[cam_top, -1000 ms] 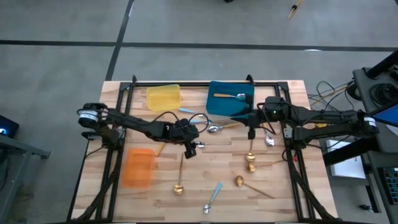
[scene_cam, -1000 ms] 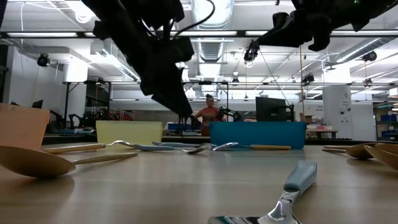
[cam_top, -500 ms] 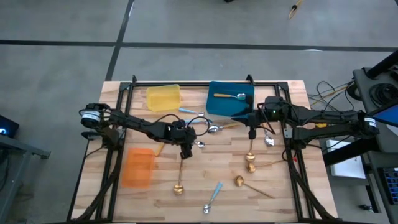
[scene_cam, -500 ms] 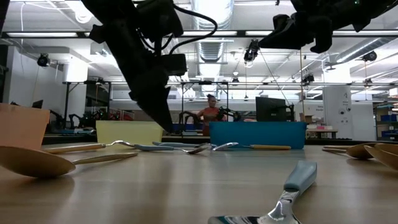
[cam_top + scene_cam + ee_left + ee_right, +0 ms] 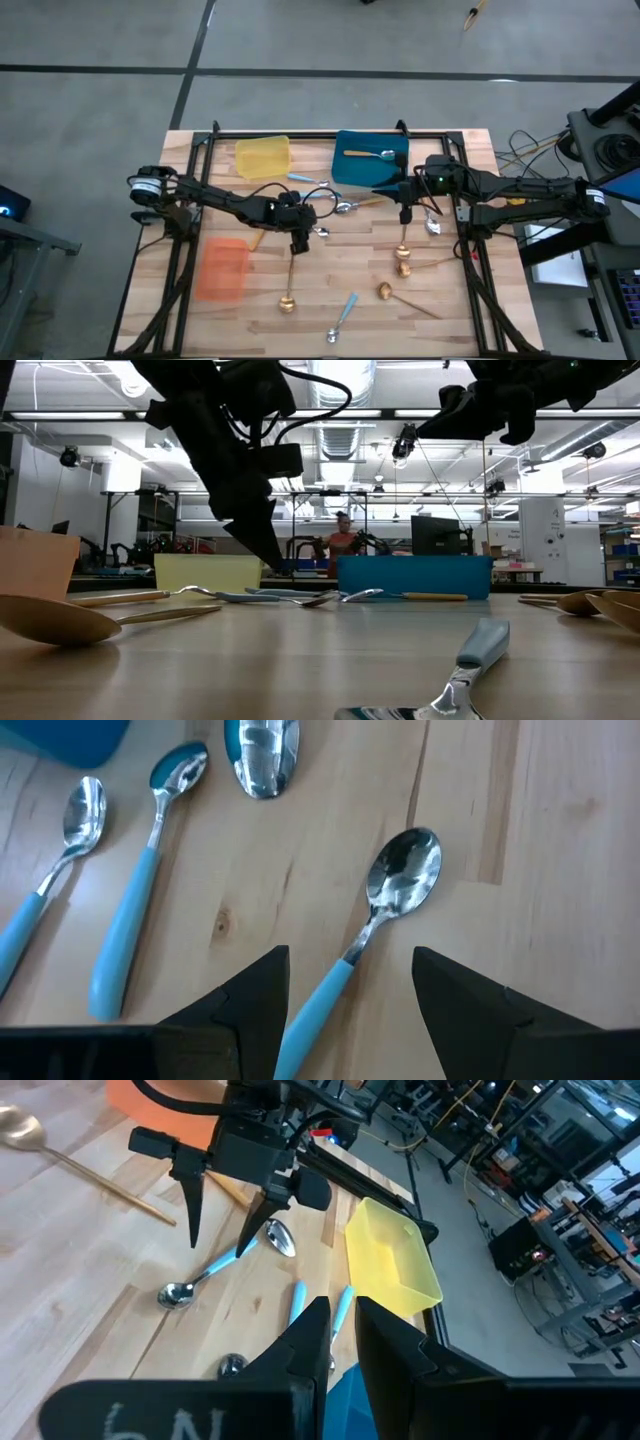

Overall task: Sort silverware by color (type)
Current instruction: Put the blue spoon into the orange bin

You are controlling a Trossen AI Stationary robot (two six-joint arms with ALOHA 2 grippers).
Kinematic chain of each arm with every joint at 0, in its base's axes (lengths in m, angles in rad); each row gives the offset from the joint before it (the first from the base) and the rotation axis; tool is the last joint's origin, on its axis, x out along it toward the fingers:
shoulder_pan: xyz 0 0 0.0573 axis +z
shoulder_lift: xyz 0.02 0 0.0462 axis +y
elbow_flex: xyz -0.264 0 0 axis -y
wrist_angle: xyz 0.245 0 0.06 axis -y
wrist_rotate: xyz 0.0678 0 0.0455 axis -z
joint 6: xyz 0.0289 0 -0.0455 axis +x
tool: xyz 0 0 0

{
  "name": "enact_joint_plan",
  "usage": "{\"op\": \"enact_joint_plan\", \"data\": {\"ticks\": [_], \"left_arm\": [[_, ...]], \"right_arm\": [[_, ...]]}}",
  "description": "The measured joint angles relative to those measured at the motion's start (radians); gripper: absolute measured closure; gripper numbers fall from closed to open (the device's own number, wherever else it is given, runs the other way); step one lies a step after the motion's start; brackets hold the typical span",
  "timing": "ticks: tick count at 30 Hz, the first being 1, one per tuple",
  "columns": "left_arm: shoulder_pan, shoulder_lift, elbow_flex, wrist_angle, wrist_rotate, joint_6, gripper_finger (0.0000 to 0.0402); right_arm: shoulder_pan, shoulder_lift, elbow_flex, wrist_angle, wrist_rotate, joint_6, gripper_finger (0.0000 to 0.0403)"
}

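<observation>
Left wrist view: three blue-handled spoons, left claw astride one.

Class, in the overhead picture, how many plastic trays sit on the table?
3. The yellow tray and the blue tray sit side by side at the far edge; the orange tray lies nearer, on the left. None seems hidden.

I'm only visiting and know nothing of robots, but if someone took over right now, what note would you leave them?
Left gripper: jaws open, straddling a blue-handled spoon on the table, not yet gripped.
Right gripper: jaws nearly closed, empty, hanging beside the blue tray.
Done: one spoon lies in the blue tray.
Left: yellow tray and orange tray look empty; gold spoons and other blue-handled ones lie loose.
</observation>
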Motion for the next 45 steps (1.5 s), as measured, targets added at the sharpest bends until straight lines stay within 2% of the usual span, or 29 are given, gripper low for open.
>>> {"op": "enact_joint_plan", "data": {"ticks": [19,29,40,45], "left_arm": [[0.023,0.003,0.000,0.042,-0.003,0.034,0.0208],[0.023,0.087,-0.001,0.048,0.001,0.034,0.0208],[0.024,0.109,0.000,0.010,0.008,0.035,0.0208],[0.023,0.120,0.002,0.011,0.009,0.035,0.0230]], "right_arm": [[0.000,0.000,0.000,0.001,0.000,-0.014,0.0360],[0.000,0.000,0.000,0.002,0.000,-0.017,0.0360],[0.000,0.000,0.000,0.002,0.000,-0.019,0.0360],[0.000,0.000,0.000,0.002,0.000,-0.019,0.0360]]}}
